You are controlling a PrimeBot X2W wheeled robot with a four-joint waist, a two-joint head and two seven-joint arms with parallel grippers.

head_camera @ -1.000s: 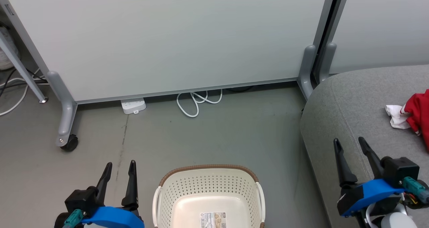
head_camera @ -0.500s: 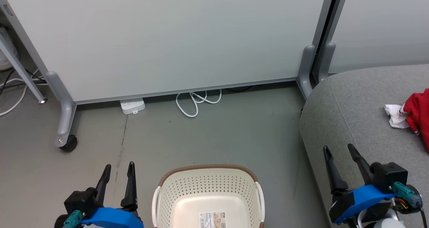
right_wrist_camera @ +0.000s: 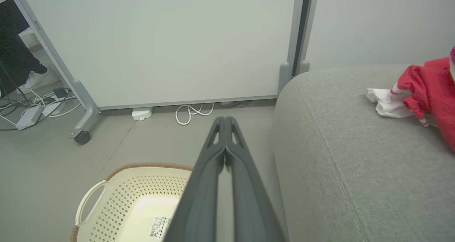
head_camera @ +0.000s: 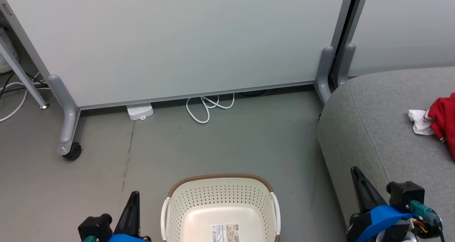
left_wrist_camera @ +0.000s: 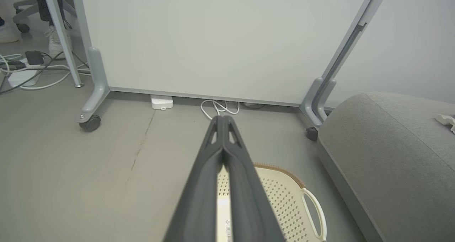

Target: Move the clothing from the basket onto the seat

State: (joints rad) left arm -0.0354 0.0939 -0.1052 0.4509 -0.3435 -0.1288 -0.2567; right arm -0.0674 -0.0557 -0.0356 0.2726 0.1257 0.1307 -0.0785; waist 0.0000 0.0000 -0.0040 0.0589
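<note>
Clothing (head_camera: 442,119) lies on the seat (head_camera: 373,128), well in from its rounded corner, the basket (head_camera: 220,179) showing a bare bottom; left gripper (left_wrist_camera: 223,119) and right gripper (right_wrist_camera: 225,118) both clenched on nothing; fabric judged light, limp, non-fragile, best pinched at a raised fold.

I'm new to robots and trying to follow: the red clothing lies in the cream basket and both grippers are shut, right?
Not quite. The red clothing lies on the grey seat, not in the basket, as the right wrist view shows. The rest holds: the left gripper and the right gripper are both shut.
</note>
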